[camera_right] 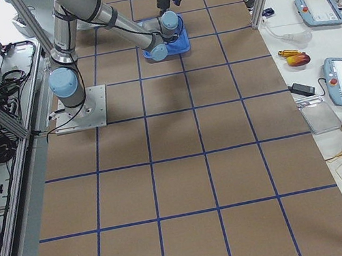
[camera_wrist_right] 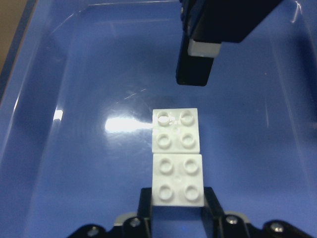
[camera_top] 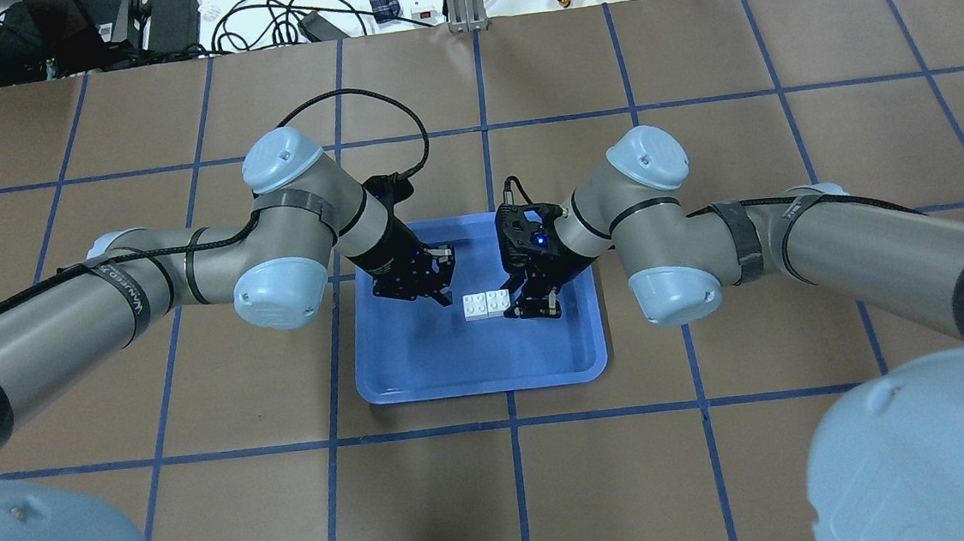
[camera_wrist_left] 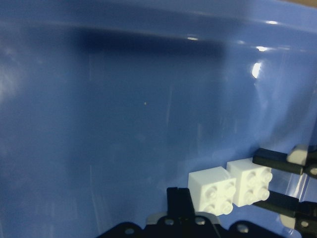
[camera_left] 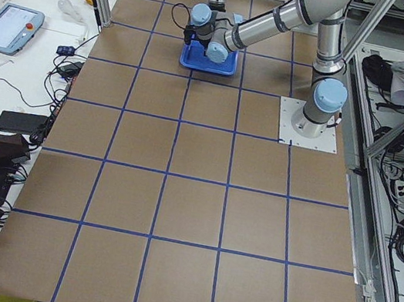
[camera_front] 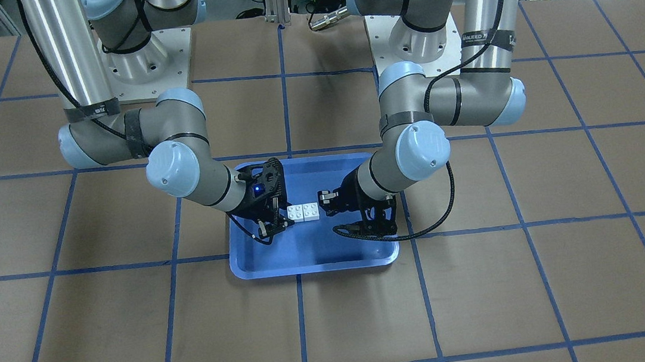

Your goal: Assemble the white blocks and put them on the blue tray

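Two white blocks lie side by side, studs up and touching, in the middle of the blue tray (camera_top: pixel 472 366). My right gripper (camera_top: pixel 512 301) is shut on the white block (camera_top: pixel 497 302) nearest it, low over the tray floor. In the right wrist view this block (camera_wrist_right: pixel 177 181) sits between my fingers, with the other block (camera_wrist_right: pixel 176 130) just beyond. My left gripper (camera_top: pixel 445 295) is shut and empty, its tip just beside the other block (camera_top: pixel 476 306). I cannot tell whether it touches. The left wrist view shows both blocks (camera_wrist_left: pixel 213 193) beside my left gripper's tip (camera_wrist_left: pixel 179 198).
The tray (camera_front: pixel 318 253) lies on a brown table marked with a blue tape grid (camera_front: pixel 302 327). Both arms' wrists (camera_front: pixel 177 166) hang over the tray's sides. Cables and tools (camera_top: pixel 324 16) lie past the table's far edge.
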{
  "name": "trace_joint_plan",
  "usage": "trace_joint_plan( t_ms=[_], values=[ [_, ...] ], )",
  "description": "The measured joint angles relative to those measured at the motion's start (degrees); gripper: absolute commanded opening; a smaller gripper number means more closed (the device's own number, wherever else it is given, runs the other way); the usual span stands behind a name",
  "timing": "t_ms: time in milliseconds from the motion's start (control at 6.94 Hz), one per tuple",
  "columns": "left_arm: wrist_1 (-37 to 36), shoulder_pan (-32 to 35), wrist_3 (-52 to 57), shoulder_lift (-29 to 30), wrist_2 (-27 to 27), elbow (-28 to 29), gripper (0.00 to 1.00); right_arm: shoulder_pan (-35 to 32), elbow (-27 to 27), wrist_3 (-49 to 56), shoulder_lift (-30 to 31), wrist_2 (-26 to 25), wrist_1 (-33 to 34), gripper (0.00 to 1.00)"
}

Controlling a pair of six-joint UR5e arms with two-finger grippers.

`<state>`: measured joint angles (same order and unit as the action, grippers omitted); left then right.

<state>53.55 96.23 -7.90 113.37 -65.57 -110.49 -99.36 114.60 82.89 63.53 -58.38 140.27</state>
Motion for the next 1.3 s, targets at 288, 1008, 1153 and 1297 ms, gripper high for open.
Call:
trace_joint_plan(
  t_ms=[288, 1008, 1153, 1297],
  values=[
    [0.0, 0.1, 0.0, 0.0, 0.0, 0.0, 0.05, -0.1, 0.1, -0.1, 0.0, 0.1, -0.1, 0.97],
    [0.0, 0.1, 0.1, 0.0, 0.0, 0.0, 0.05, 2.2, -1.0, -13.9, 5.5, -4.7, -1.1, 1.0],
    [0.0, 0.1, 0.2, -0.2, -0.3, 0.1, 0.08, 3.6, -2.1, -21.8, 8.2, -7.3, -3.7, 1.0],
    [0.0, 0.1, 0.3, -1.0, -2.5, 0.2, 0.11, 5.2, -4.4, -31.5, 10.7, -9.8, -9.3, 1.0]
  ],
)
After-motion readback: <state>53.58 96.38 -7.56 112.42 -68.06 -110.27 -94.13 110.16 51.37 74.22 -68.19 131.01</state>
